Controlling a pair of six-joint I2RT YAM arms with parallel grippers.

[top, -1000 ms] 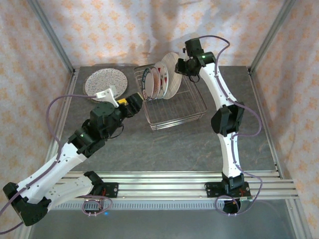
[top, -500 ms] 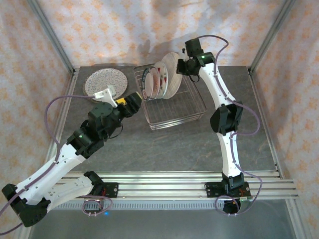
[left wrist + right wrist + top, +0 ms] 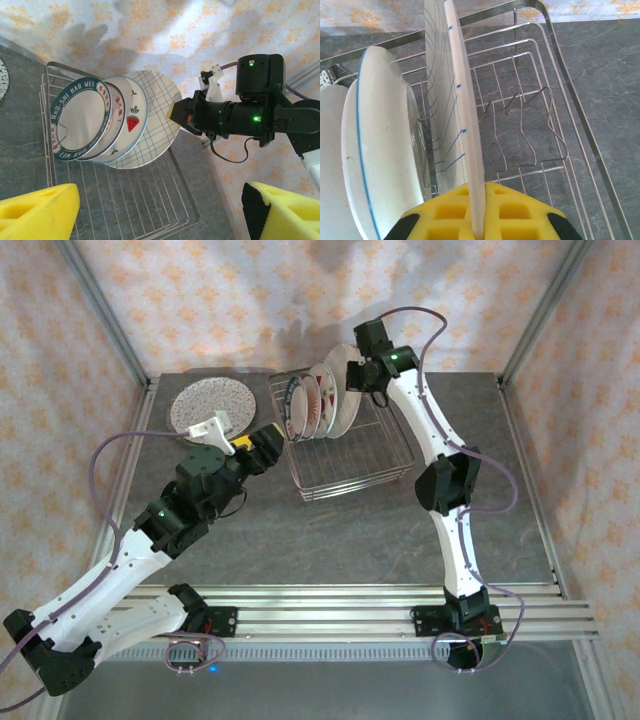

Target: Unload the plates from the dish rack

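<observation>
The dish rack [image 3: 362, 466] stands at the table's middle back with four plates upright at its far end. From left to right they are a dark-rimmed plate [image 3: 292, 408], a white red-lettered plate, a white red-fruit plate [image 3: 318, 400] and a beige plaid plate [image 3: 344, 395]. My right gripper [image 3: 353, 374] is shut on the plaid plate's upper rim; in the right wrist view the plate's edge [image 3: 465, 115] runs between the yellow pads [image 3: 520, 217]. My left gripper [image 3: 262, 448] hangs open just left of the rack, holding nothing. A multicolour squiggle plate [image 3: 210, 404] lies flat on the table at back left.
The rack's wire floor [image 3: 125, 200] and divider prongs [image 3: 525, 130] in front of the plates are bare. Patterned curtain walls and metal posts close in the table's back and sides. Bare grey tabletop [image 3: 340, 540] lies between the rack and the arm bases.
My right gripper has shut on the plaid plate's rim and its wrist has shifted a little left. The left gripper has stayed where it was beside the rack.
</observation>
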